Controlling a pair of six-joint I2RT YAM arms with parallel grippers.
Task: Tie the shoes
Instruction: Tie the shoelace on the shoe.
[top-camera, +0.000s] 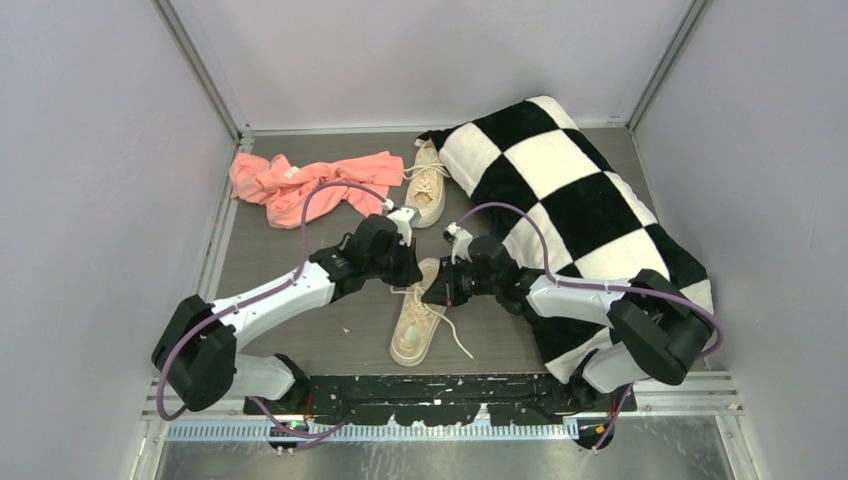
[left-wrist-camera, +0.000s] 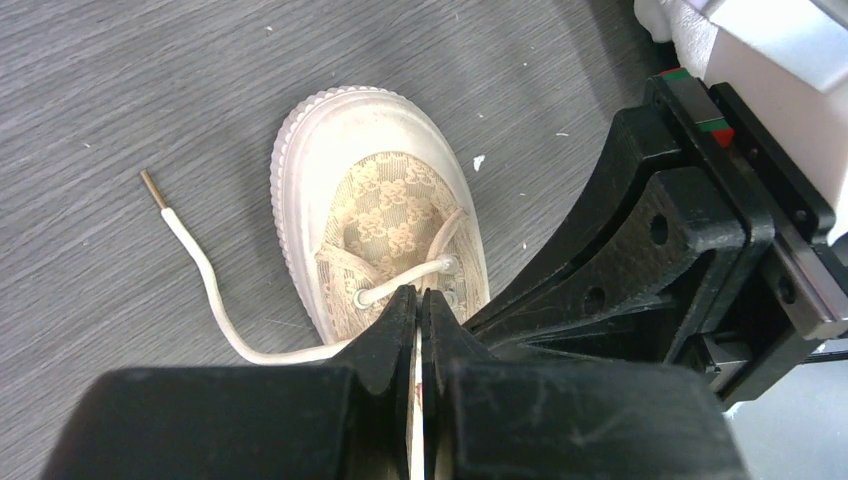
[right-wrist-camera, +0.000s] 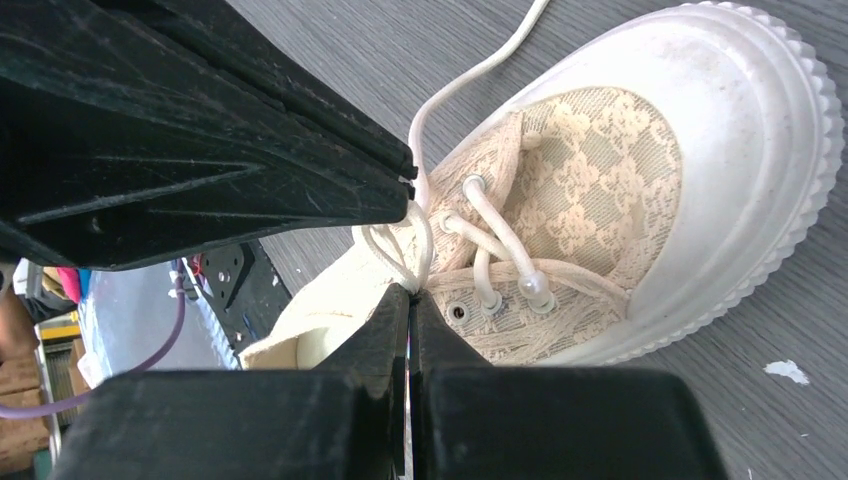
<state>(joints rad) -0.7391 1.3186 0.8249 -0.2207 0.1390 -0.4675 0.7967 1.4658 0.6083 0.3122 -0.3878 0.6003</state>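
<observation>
Beige lace-patterned canvas sneaker (top-camera: 415, 322) lies at six o'clock on the grey table (top-camera: 250, 245). We judge its long cream laces (right-wrist-camera: 500, 240) limp and slippery. Left gripper (left-wrist-camera: 420, 297) and right gripper (right-wrist-camera: 410, 290) both clench lace near the eyelets.

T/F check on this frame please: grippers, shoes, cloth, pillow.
1. The left gripper and right gripper are both shut on the lace of the near shoe. True.
2. The pink cloth lies on the pillow. False: it lies on the table, left of the far shoe.
3. The far shoe lies beside the pillow. True.
4. The near shoe is tipped on its side. False: it stands on its sole.
</observation>
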